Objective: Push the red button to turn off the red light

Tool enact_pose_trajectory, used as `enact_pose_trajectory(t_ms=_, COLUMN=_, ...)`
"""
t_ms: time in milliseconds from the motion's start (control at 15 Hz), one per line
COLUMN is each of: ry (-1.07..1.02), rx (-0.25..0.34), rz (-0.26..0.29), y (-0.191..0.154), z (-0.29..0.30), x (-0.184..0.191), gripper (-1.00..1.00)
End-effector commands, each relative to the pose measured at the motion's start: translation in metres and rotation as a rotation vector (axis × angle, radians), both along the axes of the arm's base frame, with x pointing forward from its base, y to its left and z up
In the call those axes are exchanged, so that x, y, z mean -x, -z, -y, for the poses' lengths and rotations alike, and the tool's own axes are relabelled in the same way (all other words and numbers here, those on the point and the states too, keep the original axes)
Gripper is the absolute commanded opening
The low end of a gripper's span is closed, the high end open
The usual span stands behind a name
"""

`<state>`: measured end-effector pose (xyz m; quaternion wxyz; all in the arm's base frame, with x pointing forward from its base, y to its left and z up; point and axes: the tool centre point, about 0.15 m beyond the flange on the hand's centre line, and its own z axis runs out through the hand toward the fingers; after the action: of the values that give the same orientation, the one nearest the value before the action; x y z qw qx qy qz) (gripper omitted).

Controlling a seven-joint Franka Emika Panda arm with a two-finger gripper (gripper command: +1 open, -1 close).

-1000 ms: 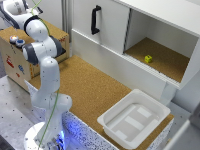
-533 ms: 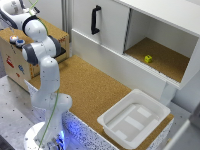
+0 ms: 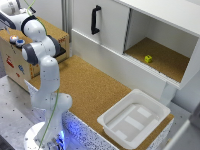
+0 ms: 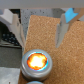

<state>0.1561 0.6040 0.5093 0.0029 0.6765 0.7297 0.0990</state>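
In our wrist view, the small round red-orange push button with a pale rim (image 4: 38, 62) glows, so we judge the light is on and the press remains undone. Our end effector (image 4: 41, 26) hovers above it, prongs spread, holding nothing. Beyond lies the cork-topped counter (image 4: 52, 27).

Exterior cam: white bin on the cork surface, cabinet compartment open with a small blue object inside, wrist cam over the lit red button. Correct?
Not quite: the small object inside the open cabinet compartment is yellow, not blue, as the exterior view shows. The rest holds: the white bin sits on the cork surface, and the wrist view shows the lit red button below the hand.
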Motion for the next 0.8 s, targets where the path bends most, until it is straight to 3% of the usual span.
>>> enact_pose_trajectory(t_ms=0, ry=-0.015, rx=0.163, rz=-0.046, y=-0.009, z=-0.016, x=-0.001, gripper=-1.0)
enact_pose_trajectory(t_ms=733, ry=-0.002, rx=0.2, rz=-0.069, y=0.031, z=-0.012, x=-0.013, gripper=-1.0)
